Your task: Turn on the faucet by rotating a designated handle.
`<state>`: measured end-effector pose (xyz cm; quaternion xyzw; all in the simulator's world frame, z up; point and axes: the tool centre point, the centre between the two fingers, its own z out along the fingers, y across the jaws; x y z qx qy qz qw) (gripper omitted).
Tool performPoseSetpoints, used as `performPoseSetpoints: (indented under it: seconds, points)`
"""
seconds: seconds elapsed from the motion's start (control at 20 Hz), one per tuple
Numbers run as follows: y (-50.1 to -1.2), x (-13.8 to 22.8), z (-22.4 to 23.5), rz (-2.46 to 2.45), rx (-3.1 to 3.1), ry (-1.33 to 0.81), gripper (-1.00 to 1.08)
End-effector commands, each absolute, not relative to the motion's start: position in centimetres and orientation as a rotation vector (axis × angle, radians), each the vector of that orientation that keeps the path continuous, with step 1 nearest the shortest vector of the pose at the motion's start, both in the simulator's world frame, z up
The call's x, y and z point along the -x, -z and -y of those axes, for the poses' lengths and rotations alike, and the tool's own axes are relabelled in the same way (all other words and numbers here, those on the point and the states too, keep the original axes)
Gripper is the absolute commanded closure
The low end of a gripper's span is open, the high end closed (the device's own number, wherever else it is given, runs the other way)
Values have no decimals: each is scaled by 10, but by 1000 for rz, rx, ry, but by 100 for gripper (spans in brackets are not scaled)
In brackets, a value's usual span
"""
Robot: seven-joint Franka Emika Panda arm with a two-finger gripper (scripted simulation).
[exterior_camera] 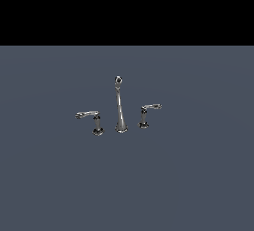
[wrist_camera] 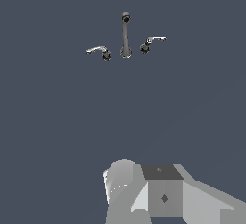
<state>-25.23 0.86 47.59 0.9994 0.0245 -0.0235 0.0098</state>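
The gripper [wrist_camera: 166, 194] shows only as grey housing at the edge of the wrist view. Its fingertips are out of sight, so whether the jaws stand wide or narrow, I cannot tell. It holds nothing that can be seen, and the exterior view shows no arm at all.

Well apart from it, out on the bare grey floor [exterior_camera: 198, 185], stands the chrome faucet [exterior_camera: 119, 105]: a tall tapering spout [exterior_camera: 119, 107] in the middle, a lever on a short post to either side.

The target, as I read it, is the handle [exterior_camera: 89, 116] on the exterior view's left, its long curved arm reaching away from the spout. The smaller handle [exterior_camera: 150, 109] sits on the exterior view's right.

This looks like the very start, the approach not yet made. To do it well, I'd say: close the gap, come in near the free tip of that long arm for leverage, stay clear of the spout, then push in an arc about the post, not straight through.
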Motion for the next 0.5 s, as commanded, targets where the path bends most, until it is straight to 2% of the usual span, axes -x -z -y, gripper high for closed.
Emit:
performPoseSetpoints:
  seconds: [0.0,0.45]
  points:
    - [-476,252,-9,-76,-3120,73,108]
    - [-464,250,-17,-10,-3122,72,108]
